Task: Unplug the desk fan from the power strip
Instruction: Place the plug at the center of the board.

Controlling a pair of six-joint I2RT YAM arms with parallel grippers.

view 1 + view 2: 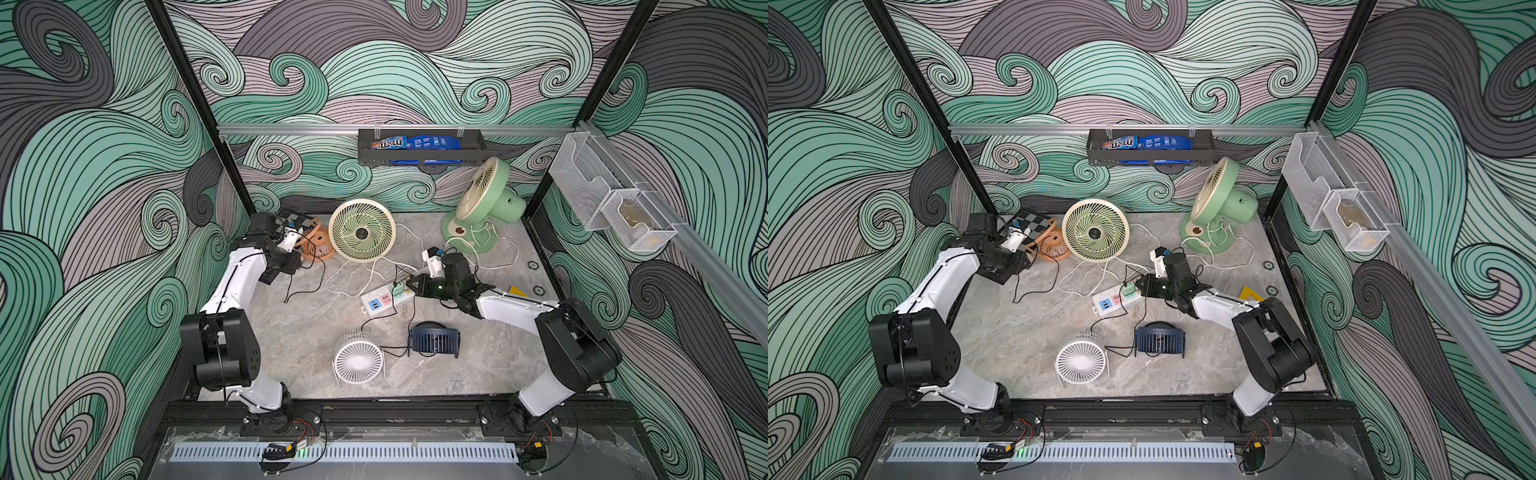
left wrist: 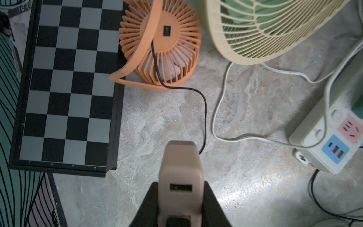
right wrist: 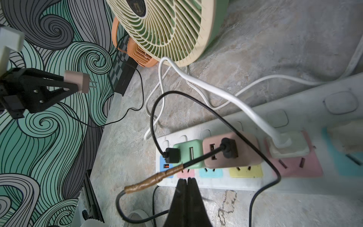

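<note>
Left gripper is clamped on pink USB adapter, prongs bared, held off the table. Its black cord is run to orange fan. Right gripper is pressed together, empty, at edge of power strip. Strip is laid mid-table, with green adapter, second pink adapter and white plug seated.

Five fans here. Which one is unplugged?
The orange fan: its black cord runs to the tan plug held in the left gripper, prongs bare. The other plugs sit in the power strip.
</note>
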